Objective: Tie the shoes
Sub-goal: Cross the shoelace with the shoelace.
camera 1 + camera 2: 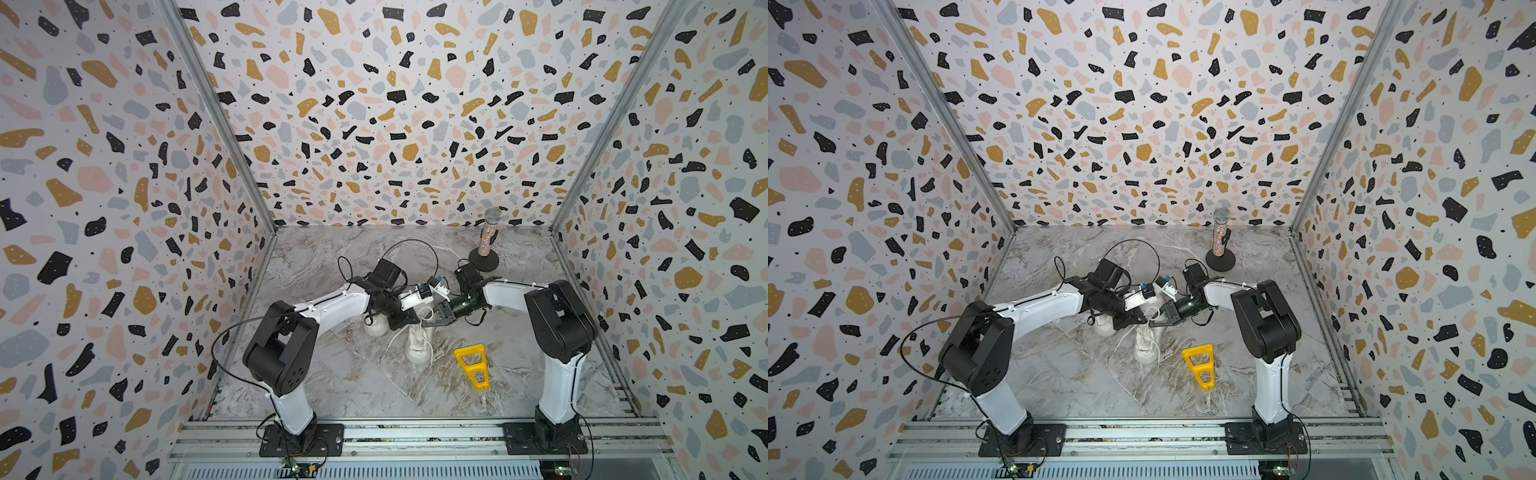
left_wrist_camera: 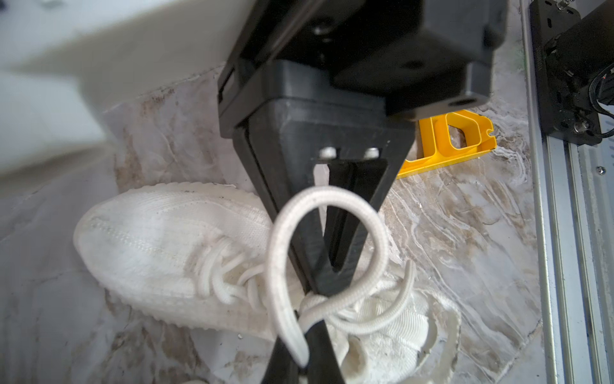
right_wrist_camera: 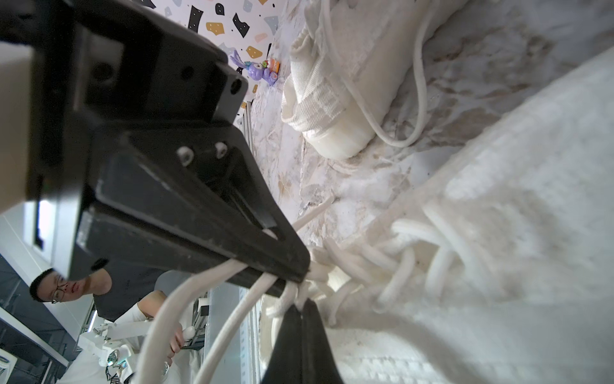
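Note:
Two white shoes lie mid-table in both top views. The nearer shoe [image 1: 417,347] [image 1: 1146,345] has my grippers meeting over its laces; the other shoe [image 1: 376,326] [image 3: 335,99] is partly hidden under the left arm. In the left wrist view, the left gripper [image 2: 301,332] is shut on a white lace beside the knot. A lace loop [image 2: 282,232] sticks out from the fingers of the left gripper. In the right wrist view, the right gripper [image 3: 301,305] is shut on the lace at the knot, tip to tip with the left gripper [image 3: 300,271].
A yellow plastic stand [image 1: 471,365] lies right of the nearer shoe. A glittery microphone [image 1: 488,239] stands on a black base at the back right. A small purple toy [image 3: 255,71] sits by the wall. Patterned walls enclose three sides; a metal rail [image 1: 415,432] runs along the front.

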